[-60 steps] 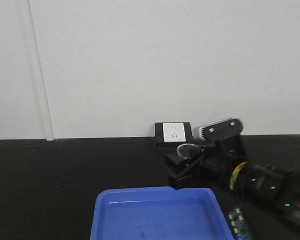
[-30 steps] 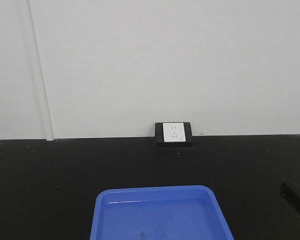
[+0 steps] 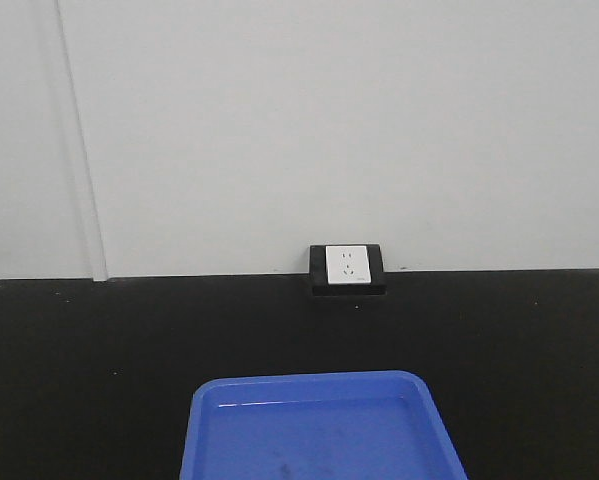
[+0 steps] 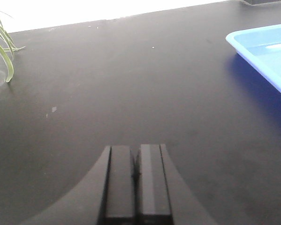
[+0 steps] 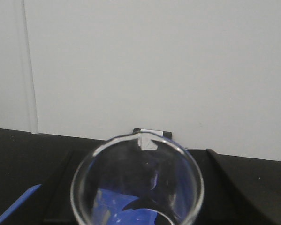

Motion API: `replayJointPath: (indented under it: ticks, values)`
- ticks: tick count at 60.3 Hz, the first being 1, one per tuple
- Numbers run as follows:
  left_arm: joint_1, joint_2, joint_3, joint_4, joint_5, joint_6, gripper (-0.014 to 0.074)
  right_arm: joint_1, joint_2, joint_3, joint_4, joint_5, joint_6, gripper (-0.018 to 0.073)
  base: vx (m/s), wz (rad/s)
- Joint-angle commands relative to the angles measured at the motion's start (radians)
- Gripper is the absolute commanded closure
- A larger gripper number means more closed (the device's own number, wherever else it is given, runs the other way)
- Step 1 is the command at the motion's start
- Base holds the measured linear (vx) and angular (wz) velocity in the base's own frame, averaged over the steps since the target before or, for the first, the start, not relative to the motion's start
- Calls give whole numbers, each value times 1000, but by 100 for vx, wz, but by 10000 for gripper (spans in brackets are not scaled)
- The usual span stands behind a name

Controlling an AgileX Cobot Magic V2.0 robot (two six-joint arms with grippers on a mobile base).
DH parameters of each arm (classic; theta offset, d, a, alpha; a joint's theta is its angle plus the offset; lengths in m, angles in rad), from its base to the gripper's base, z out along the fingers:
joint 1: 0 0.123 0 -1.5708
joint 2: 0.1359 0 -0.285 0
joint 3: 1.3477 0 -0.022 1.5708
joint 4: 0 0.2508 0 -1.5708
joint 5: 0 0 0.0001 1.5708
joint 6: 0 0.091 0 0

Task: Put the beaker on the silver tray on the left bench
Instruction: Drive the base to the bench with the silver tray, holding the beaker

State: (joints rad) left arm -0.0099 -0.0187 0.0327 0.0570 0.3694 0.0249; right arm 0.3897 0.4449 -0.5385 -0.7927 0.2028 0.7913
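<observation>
In the right wrist view the beaker (image 5: 131,187), a clear glass cylinder, faces me rim-on, its spout at the far side. My right gripper (image 5: 138,159) is shut on it, with dark fingers (image 5: 60,187) on either side of the glass. My left gripper (image 4: 136,148) is shut on nothing, its pads pressed together low over the black bench (image 4: 131,84). Neither gripper appears in the front view. The silver tray is out of view.
A blue tray (image 3: 319,430) sits at the front of the bench and reaches into the right edge of the left wrist view (image 4: 267,47). A black-framed white socket (image 3: 347,268) stands against the white wall. Green plant leaves (image 4: 2,47) hang at the far left.
The right arm holding the beaker stood behind the blue tray a second ago, slid off to the right, and is now gone from the front view.
</observation>
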Motion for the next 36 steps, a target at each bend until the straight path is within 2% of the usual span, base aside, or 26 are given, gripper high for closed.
replayJointPath:
  ticks: [1,36]
  values:
    - [-6,-7,20,-3,-75,-2,595,-1,5,-30,-12,-55,2,570,0,0]
    - [-6,-7,20,-3,-75,-2,595,-1,5,-30,-12,-55,2,570,-2,1]
